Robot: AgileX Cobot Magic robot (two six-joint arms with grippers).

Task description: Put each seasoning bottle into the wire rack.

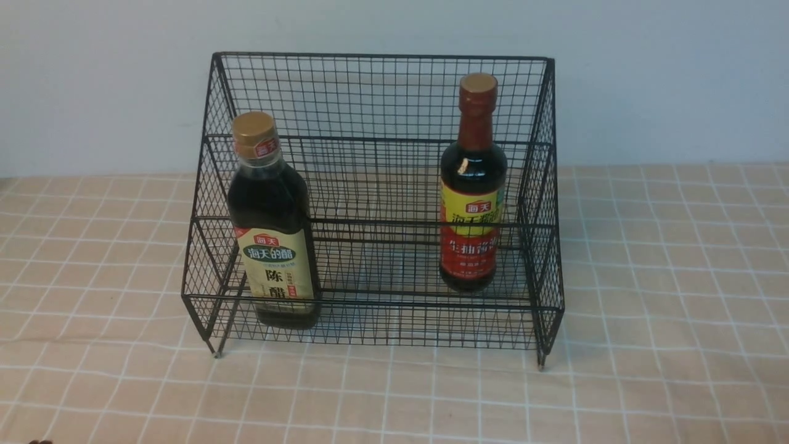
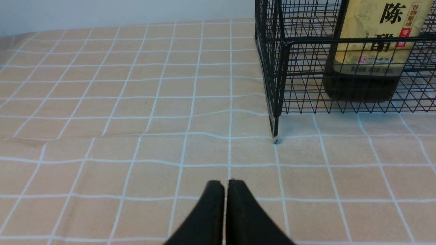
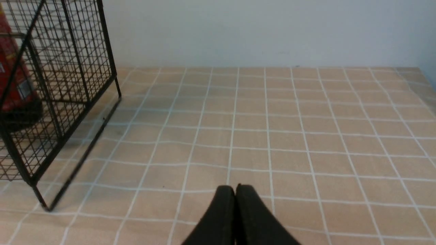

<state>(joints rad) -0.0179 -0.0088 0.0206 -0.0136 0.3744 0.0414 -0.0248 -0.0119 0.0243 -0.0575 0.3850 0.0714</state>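
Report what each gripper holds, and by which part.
Nothing is held. The left gripper and right gripper are both shut and empty, above the checked cloth.

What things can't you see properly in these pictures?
- Gold-capped bottle: left wrist view's edge cuts off its top.
- Red-labelled bottle: right wrist view shows a sliver, blurred behind the wire rack.
- Small label print: too small in the front view.
- Arms: outside the front view.

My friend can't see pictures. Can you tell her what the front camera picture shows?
A black wire rack stands on a checked tablecloth with two dark seasoning bottles upright inside it: a gold-capped bottle at left, a red-labelled bottle at right. No claw shows.
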